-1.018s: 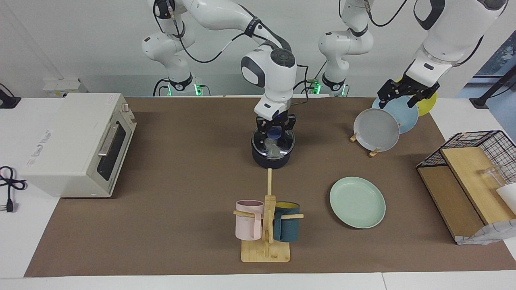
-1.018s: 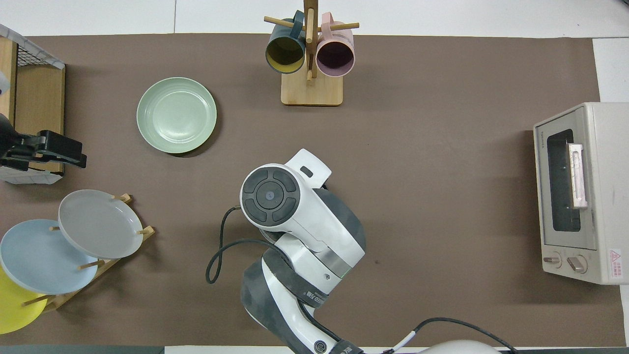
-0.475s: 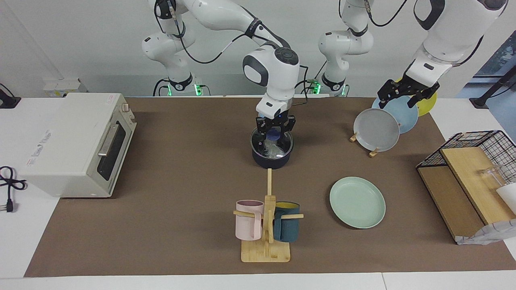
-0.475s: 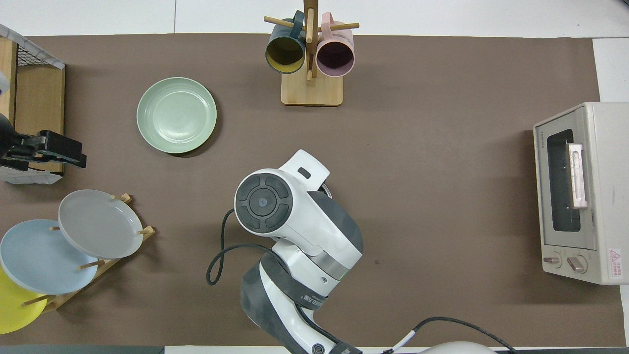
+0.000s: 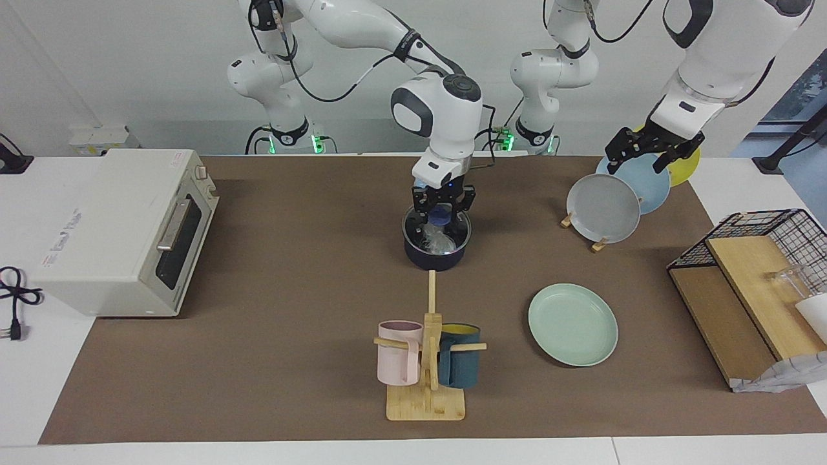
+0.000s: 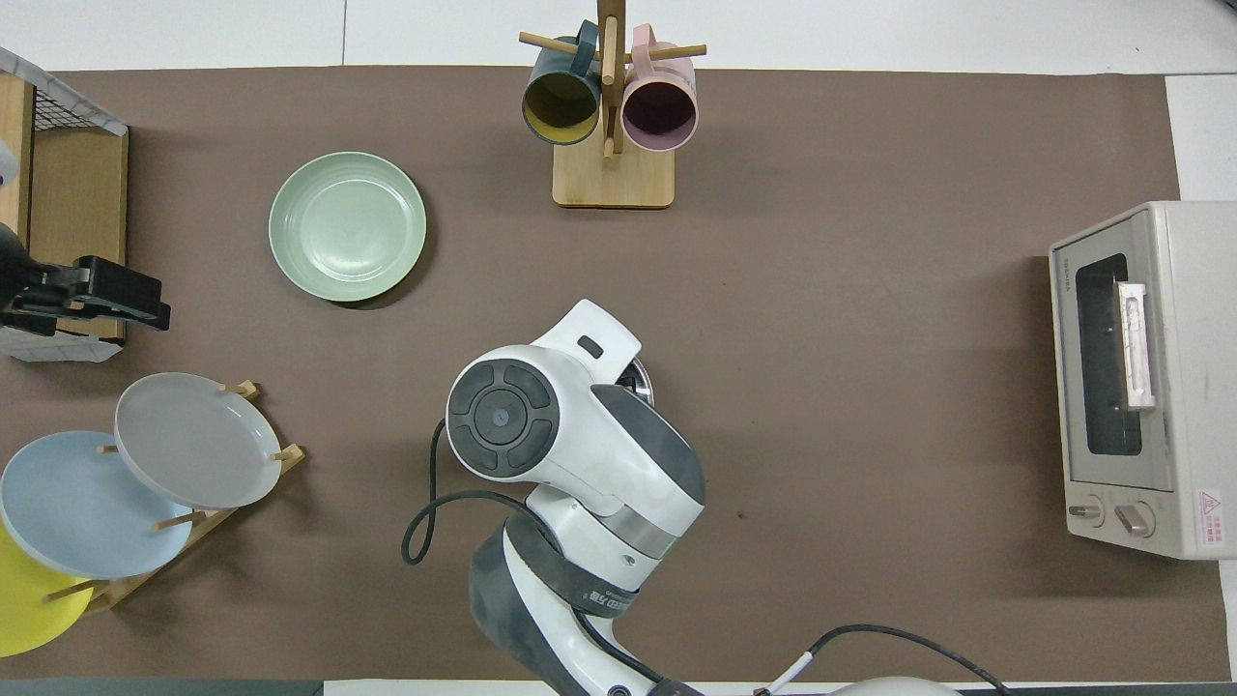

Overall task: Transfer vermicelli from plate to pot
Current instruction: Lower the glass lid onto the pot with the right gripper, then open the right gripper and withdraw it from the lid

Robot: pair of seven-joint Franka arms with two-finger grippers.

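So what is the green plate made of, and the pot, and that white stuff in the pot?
The plate looks like plastic or ceramic: smooth, even pale green, a soft shine. The pot looks like dark coated metal with a shiny rim. The vermicelli looks like thin whitish noodles under a clear, glinting glass lid.

Mint-green plate [image 5: 572, 324]; navy-black pot [image 5: 436, 253]; whitish vermicelli [image 5: 439, 240]; brown table [image 5: 291, 290].

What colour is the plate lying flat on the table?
Pale mint green; the plate shows best in the overhead view.
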